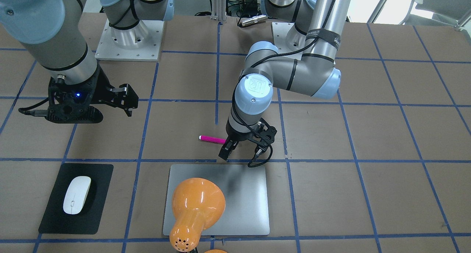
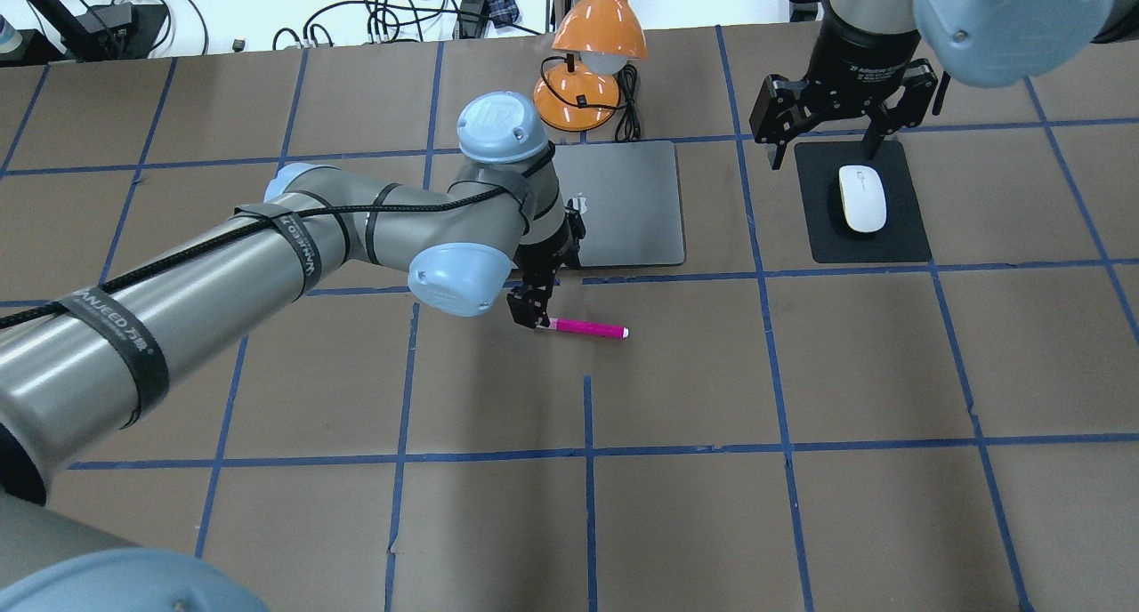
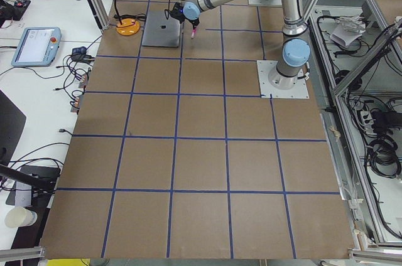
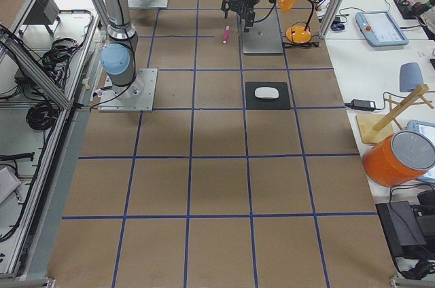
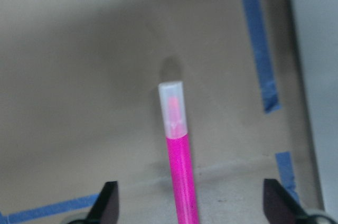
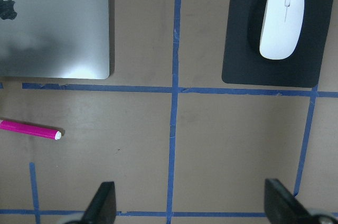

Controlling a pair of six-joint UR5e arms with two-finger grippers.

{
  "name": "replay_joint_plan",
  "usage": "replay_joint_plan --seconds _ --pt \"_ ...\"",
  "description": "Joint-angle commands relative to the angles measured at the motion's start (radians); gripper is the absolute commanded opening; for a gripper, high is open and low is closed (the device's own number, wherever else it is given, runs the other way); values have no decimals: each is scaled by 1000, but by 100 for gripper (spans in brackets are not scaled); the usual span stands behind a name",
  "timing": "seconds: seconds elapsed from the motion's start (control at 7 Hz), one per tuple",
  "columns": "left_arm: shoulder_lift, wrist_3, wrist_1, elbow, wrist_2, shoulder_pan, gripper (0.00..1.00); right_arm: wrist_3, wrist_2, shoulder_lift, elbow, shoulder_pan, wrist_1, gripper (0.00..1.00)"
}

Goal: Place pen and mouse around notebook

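Note:
The magenta pen [image 2: 587, 328] lies flat on the brown table, just on the robot's side of the silver-grey notebook [image 2: 632, 203]. My left gripper [image 2: 532, 314] is low over the pen's capped end, open. In the left wrist view the pen [image 5: 179, 182] runs up between the two spread fingertips [image 5: 108, 205], touching neither. The white mouse [image 2: 862, 198] rests on a black pad [image 2: 900, 234] to the notebook's right. My right gripper [image 2: 826, 145] hovers open above bare table on the robot's side of the pad, holding nothing. The right wrist view shows the mouse [image 6: 282, 20], the notebook [image 6: 53, 23] and the pen [image 6: 29, 128].
An orange desk lamp [image 2: 592, 52] stands at the notebook's far edge, its shade overhanging the notebook in the front view [image 1: 195, 205]. Its cable trails beside its base. Blue tape lines grid the table.

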Motion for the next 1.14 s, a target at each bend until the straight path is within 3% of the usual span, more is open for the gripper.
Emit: replay_joint_plan --seconds 0.0,0.29,0.57,0.71,1.0 --pt "70 281 -28 1 3 99 100 0 0 0 1 0 0 100" --pt "154 641 -215 44 35 196 100 2 2 0 1 0 0 100" --pt "200 897 -433 186 78 251 100 5 2 -2 1 0 0 100" --pt "228 1060 -495 237 150 268 100 32 3 -6 1 5 0 100" --pt "289 1137 -566 241 155 296 100 112 34 -20 1 20 0 100"
